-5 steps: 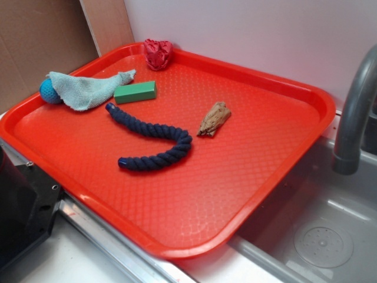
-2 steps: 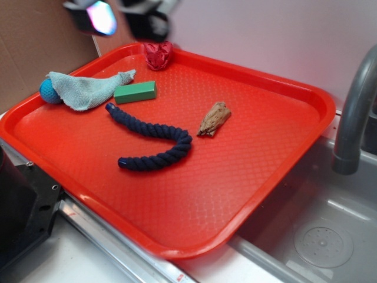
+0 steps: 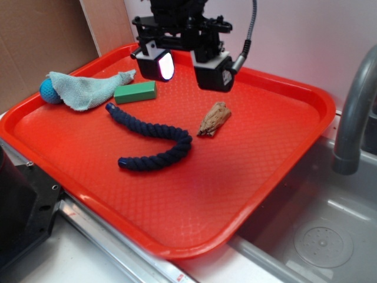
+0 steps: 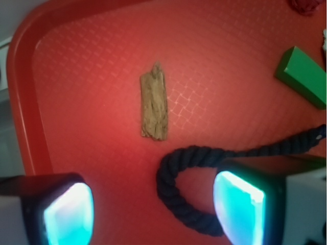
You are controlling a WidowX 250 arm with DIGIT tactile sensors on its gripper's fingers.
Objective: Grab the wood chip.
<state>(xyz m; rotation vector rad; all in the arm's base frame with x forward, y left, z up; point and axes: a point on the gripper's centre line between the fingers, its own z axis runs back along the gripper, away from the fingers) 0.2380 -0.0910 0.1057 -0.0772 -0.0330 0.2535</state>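
**No legible text**

Neither view shows any readable words, labels, brand marks, numbers or signs. The red tray (image 3: 283,88) carries only a moulded diamond texture, seen across the middle of both frames, and the cardboard (image 3: 35,41) at the upper left of the exterior view is plain and unprinted.

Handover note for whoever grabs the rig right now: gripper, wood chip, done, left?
Gripper: open, empty, hanging above the back of the tray.
Wood chip: flat on the tray, untouched, lying clear of the rope and green block. In the wrist view it sits ahead of the fingers, not between them.
Done: approach only.
Left: centre over the chip, descend, close, lift.
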